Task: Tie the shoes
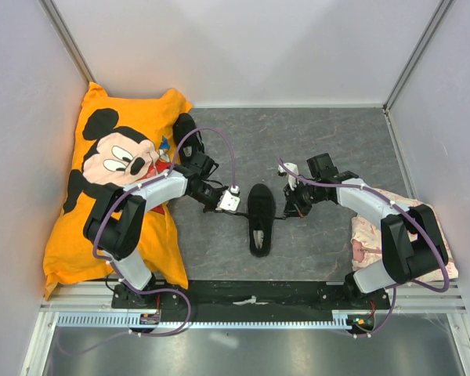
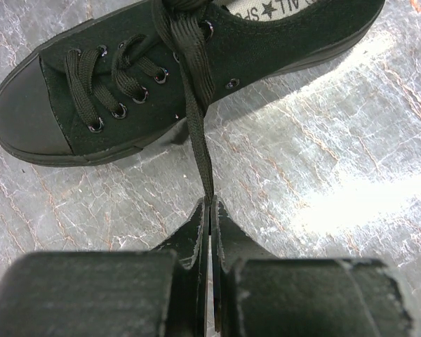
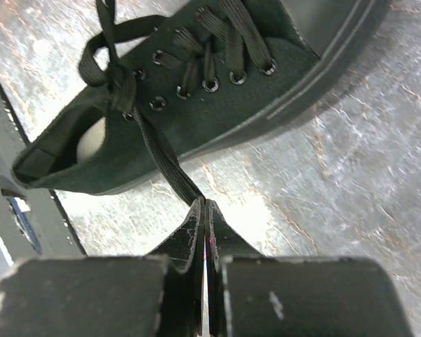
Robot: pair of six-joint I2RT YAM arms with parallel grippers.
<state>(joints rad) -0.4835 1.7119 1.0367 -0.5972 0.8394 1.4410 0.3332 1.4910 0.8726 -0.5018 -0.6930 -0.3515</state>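
Shoe (image 1: 260, 219) sits centre frame between your arms, left gripper (image 2: 209, 210) pinched shut on the left lace (image 2: 196, 133), right gripper (image 3: 205, 207) shut on the right lace (image 3: 161, 158); pull unevenly and a thin lace could slip the jaws, or the shoe could drag sideways.

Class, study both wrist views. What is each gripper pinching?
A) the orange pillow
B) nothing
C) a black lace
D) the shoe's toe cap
C: the left gripper and the right gripper are each shut on a lace running from the shoe.
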